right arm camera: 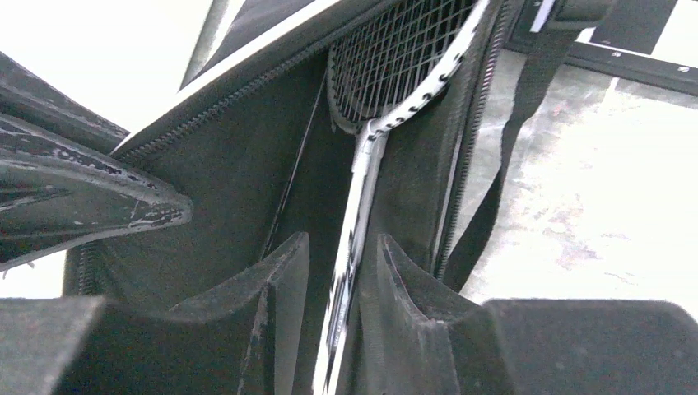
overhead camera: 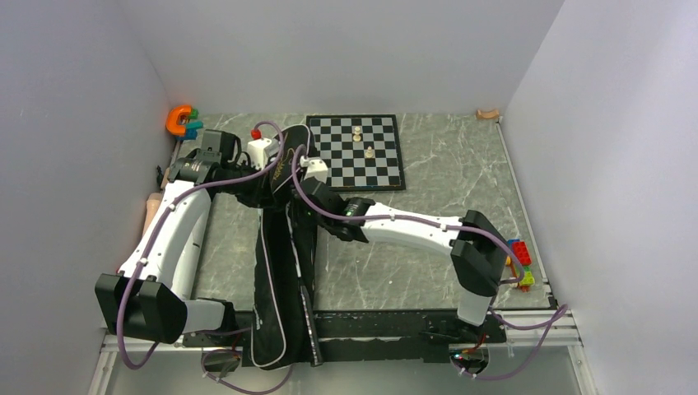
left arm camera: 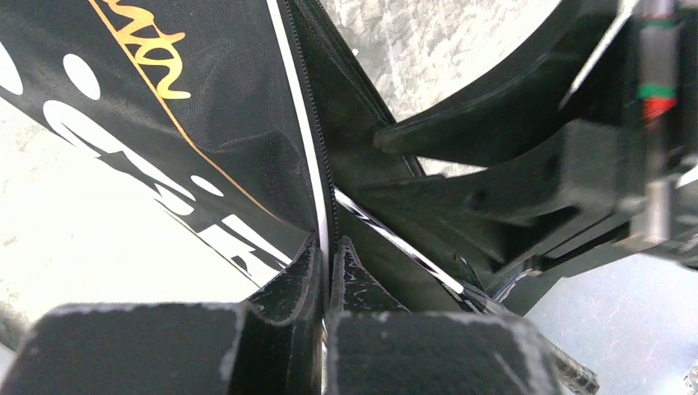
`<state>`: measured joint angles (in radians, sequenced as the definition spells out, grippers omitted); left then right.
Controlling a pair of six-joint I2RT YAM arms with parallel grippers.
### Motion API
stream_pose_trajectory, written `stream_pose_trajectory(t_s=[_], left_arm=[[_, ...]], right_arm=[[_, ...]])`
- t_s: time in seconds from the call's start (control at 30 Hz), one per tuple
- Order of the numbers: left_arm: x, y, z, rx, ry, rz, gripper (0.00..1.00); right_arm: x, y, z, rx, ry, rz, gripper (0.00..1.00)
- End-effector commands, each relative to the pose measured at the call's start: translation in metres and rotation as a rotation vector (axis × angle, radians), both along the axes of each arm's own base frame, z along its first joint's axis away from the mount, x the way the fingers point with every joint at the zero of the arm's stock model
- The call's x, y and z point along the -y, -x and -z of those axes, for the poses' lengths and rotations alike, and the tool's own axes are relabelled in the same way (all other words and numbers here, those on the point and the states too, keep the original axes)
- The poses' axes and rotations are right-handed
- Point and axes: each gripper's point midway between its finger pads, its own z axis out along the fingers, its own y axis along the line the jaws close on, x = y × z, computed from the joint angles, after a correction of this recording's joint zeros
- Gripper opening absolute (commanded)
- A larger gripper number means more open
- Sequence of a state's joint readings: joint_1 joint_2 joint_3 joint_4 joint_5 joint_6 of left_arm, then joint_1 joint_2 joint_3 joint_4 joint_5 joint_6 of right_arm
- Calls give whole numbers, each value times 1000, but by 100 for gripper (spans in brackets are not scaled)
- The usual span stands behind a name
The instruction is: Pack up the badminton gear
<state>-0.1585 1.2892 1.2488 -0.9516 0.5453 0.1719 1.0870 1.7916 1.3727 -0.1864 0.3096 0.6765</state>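
Lying lengthwise on the grey marbled table (overhead camera: pixel 453 173), the one black racket-shaped bag (overhead camera: pixel 280 271) runs from the near edge, between the two arm bases, up to its wide head just left of the chessboard. White piping trims its edge, and the left wrist view shows big white lettering and an orange script on the cloth. Its zipped side gapes at the head end, and inside sits one racket with a silver frame and dark strings (right arm camera: pixel 362 164), its pale shaft leading down toward the camera.

The left gripper (left arm camera: pixel 329 247) has both fingers pinched together on the bag's piped, zippered edge. The right gripper (right arm camera: pixel 342 239) reaches into the opening, its fingers set narrowly apart with the racket's shaft running between them; dark gaps show either side of it.

On the black-and-white chessboard (overhead camera: pixel 379 164) stand two pale chess pieces (overhead camera: pixel 357 132), one nearer than the other.
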Motion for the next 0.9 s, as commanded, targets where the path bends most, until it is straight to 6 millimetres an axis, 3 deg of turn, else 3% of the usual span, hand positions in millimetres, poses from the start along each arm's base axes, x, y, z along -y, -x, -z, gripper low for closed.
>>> stream_pose_trajectory(t_s=[0.0,0.17,0.27,0.43,0.5,0.87], left_arm=[[10,-7,-29,97,58,38,0],[9,-6,-30,101,55,39,0],[9,-6,-30,99,55,36,0],[10,-6,-35,102,61,34,0],[10,-6,-36,108,60,32,0],[8,-4,-36,107,53,34,0]], right_arm=[[24,-9,-50,65,-77,53,40],[58,-6,-49,62,-103,84,42],[66,0,-35,44,-129,65,54],[54,9,-11,-3,-136,-11,61],[45,10,-11,3,-175,-40,62],[23,15,24,-86,-235,-108,55]])
